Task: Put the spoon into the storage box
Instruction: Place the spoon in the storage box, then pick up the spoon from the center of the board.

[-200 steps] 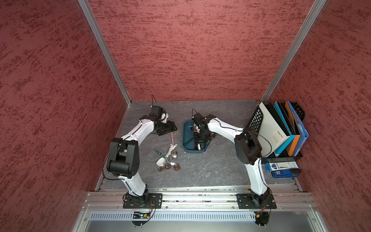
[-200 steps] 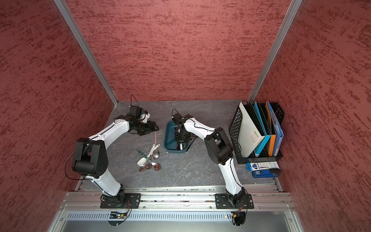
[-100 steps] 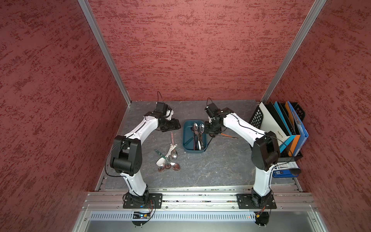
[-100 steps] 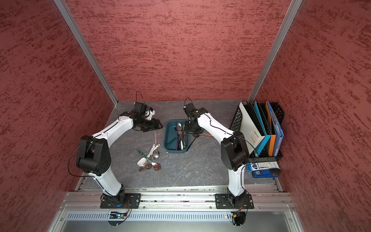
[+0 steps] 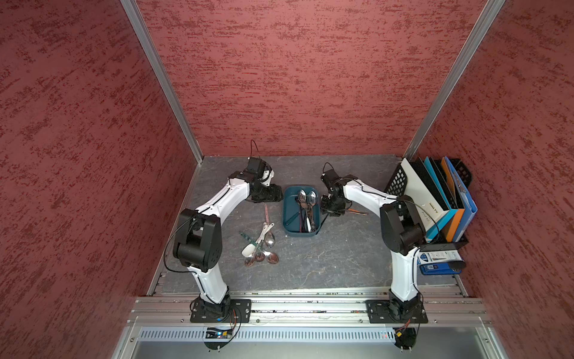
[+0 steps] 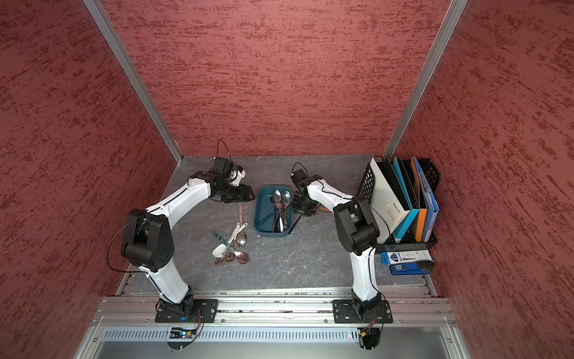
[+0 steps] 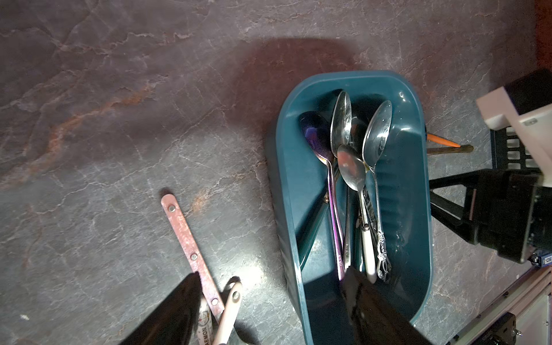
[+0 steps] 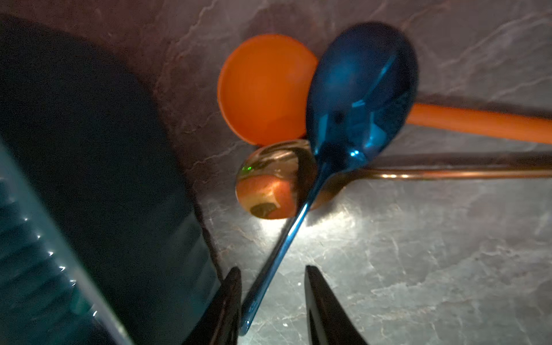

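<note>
**Blue metal spoon lying between parted jaws beside the storage box**

Top views: in both top views the storage box (image 5: 290, 206) (image 6: 262, 206), already holding several spoons, sat at centre frame on the grey marbled table (image 5: 310, 267). The left gripper (image 5: 270, 197) hung just left of its upper end and the right gripper (image 5: 331, 209) just right of it. Loose spoons (image 5: 261, 245) lay lower left, a file rack (image 5: 435, 199) stood at the right edge, and red textured walls closed three sides.

Left wrist view: the left gripper (image 7: 271, 271) was spread wide and empty, one finger over the box, the other over a pink-handled spoon (image 7: 188, 236).

Right wrist view: the right gripper (image 8: 271, 268) was parted, gripping nothing. The blue spoon (image 8: 304, 206) lay outside the box, its handle end between the fingers at bottom centre, its bowl at upper right overlapping an orange spoon (image 8: 265, 89) and a gold spoon (image 8: 268, 182). It looked light, rigid and slippery, so it is best pinched across the thin handle. The hard tabletop leaves little room beneath it.
</note>
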Available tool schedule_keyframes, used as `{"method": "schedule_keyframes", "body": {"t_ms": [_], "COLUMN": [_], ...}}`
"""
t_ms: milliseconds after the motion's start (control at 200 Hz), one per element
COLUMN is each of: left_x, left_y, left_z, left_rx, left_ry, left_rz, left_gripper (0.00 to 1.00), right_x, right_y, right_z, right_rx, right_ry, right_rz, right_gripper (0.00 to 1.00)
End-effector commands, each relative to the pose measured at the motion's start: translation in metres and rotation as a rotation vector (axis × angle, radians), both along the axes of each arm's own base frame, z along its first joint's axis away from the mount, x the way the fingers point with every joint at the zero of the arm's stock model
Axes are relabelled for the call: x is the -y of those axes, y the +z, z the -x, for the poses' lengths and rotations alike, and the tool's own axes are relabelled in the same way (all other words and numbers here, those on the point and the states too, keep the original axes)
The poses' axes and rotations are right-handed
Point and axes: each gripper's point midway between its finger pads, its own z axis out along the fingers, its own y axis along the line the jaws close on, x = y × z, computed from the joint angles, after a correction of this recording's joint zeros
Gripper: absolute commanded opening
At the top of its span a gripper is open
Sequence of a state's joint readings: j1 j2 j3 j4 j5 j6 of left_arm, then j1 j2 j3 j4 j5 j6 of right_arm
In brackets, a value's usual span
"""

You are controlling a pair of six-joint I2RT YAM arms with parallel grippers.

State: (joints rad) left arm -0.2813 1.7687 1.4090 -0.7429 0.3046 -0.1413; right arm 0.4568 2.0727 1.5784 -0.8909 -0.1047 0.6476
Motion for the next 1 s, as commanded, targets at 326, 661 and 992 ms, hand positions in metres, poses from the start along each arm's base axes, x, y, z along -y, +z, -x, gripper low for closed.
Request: {"method": "schedule_keyframes", "body": {"t_ms": [326,661,992], "left_x": [0.001,0.000,0.002], "left_y": [-0.007,-0.008,-0.006], "left_z": [0.003,0.003,-0.005], "left_rx": [-0.006,-0.008,-0.008], "left_ry": [-0.011,-0.007,0.012], "left_rz": [-0.023,-0.026,0.014], "left_gripper": [0.78,0.78,0.78], "right_x": [0.016,0.024,0.043], "right_y": [-0.028,-0.037,-0.027], "right_z": [-0.010,0.004,0.016], "right_rx": [0.004,-0.028,-0.008], "right_ry": [-0.010,0.016,0.026], "right_rz": [0.137,0.157,0.167], "right_gripper": [0.36,0.15,0.05]}}
